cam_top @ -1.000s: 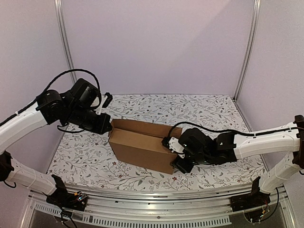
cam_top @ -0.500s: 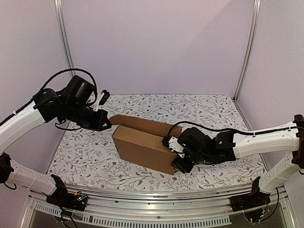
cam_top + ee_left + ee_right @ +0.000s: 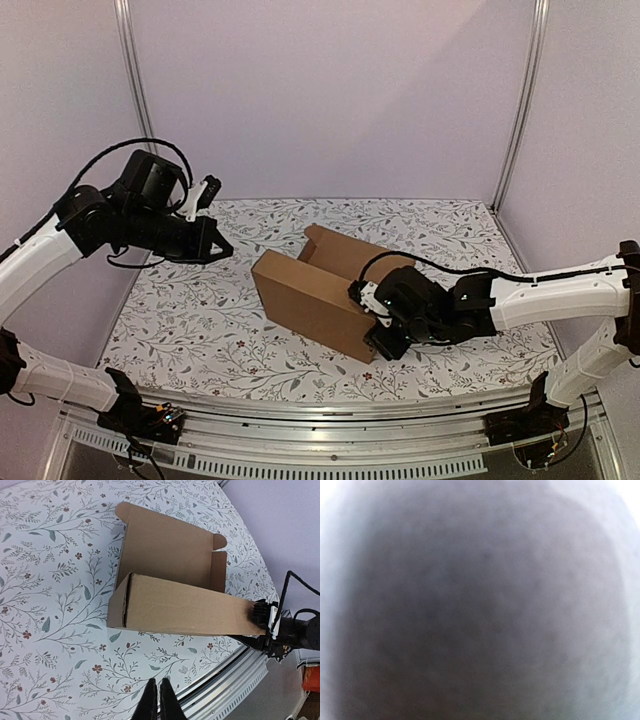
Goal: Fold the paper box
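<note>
At the middle of the counter: the paper box, brown cardboard, half folded, with 1 long wall upright at 6 o'clock and a tabbed panel spread behind it toward 12. Against its 4 o'clock end: the right gripper, a little over half open, with only dark blur from its own camera. Off at 9 o'clock, raised and well apart from the box: the left gripper, fingers pinched together, holding nothing.

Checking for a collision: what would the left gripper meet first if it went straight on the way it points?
Probably the box: the left gripper points at its left end across the table. Depth is unclear; it might touch the table first.
</note>
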`<action>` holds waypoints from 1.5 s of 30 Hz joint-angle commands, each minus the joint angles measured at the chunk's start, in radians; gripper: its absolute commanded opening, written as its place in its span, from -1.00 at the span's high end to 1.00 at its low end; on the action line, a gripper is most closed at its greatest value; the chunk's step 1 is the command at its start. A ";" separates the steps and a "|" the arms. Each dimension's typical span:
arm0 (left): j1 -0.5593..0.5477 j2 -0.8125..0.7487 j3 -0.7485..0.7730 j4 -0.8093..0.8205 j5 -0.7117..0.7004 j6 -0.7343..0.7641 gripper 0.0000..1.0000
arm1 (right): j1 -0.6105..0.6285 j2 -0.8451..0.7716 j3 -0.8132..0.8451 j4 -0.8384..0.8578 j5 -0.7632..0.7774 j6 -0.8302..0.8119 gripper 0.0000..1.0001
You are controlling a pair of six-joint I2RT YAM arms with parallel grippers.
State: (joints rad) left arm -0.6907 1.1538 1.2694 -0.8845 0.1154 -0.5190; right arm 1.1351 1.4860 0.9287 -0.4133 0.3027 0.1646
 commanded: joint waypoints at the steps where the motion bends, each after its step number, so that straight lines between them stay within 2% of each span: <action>1: 0.017 -0.003 -0.059 0.064 0.039 0.006 0.90 | -0.010 0.019 -0.021 -0.155 0.023 -0.004 0.13; 11: 0.017 0.070 -0.099 0.182 0.132 0.006 0.89 | 0.023 0.036 -0.019 -0.048 -0.039 0.052 0.14; 19: 0.017 0.154 -0.094 0.249 0.137 0.019 0.89 | 0.057 0.089 0.005 0.012 -0.046 0.111 0.11; 23: 0.017 0.199 -0.076 0.287 0.135 0.017 0.88 | 0.065 0.100 0.032 0.022 -0.044 0.127 -0.06; 30: 0.016 0.289 -0.024 0.306 0.145 0.018 0.89 | 0.065 0.078 0.042 0.018 0.015 0.135 -0.50; 32: 0.016 0.302 -0.015 0.303 0.141 0.018 0.89 | 0.065 0.053 0.041 0.013 0.041 0.140 -0.68; 33: 0.016 0.307 -0.010 0.298 0.138 0.019 0.90 | 0.065 0.034 0.040 0.011 0.048 0.139 -0.94; 39: 0.014 0.334 0.016 0.273 0.123 0.018 0.90 | 0.065 -0.072 0.026 -0.008 0.071 0.137 -0.97; 45: 0.009 0.348 0.042 0.247 0.107 0.014 0.90 | 0.064 -0.256 -0.022 -0.043 0.116 0.175 -0.98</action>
State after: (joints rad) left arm -0.6868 1.4849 1.2755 -0.6098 0.2413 -0.5156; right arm 1.1969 1.3319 0.9432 -0.4122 0.3622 0.3000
